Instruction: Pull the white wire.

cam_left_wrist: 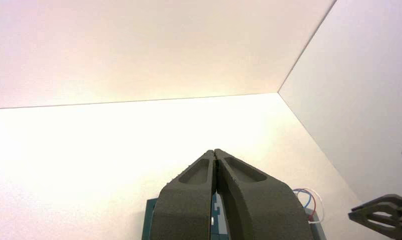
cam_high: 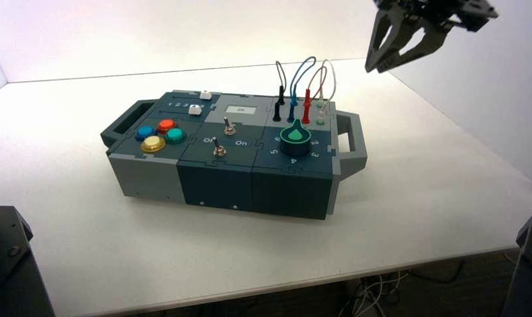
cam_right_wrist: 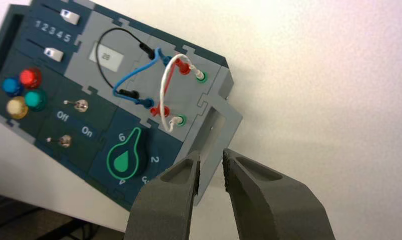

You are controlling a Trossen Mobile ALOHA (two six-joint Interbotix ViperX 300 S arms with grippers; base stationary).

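The right gripper [cam_high: 380, 66] hovers at the box's [cam_right_wrist: 149, 42] two o'clock, fingers parted, empty, angled down-left. The white jumper wire [cam_right_wrist: 165, 87] loops between green sockets at two o'clock. Left gripper [cam_left_wrist: 214, 151] waits closed.

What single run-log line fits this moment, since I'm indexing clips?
right gripper: above table, right of box | white wire: both ends plugged in | left gripper: idle, left side
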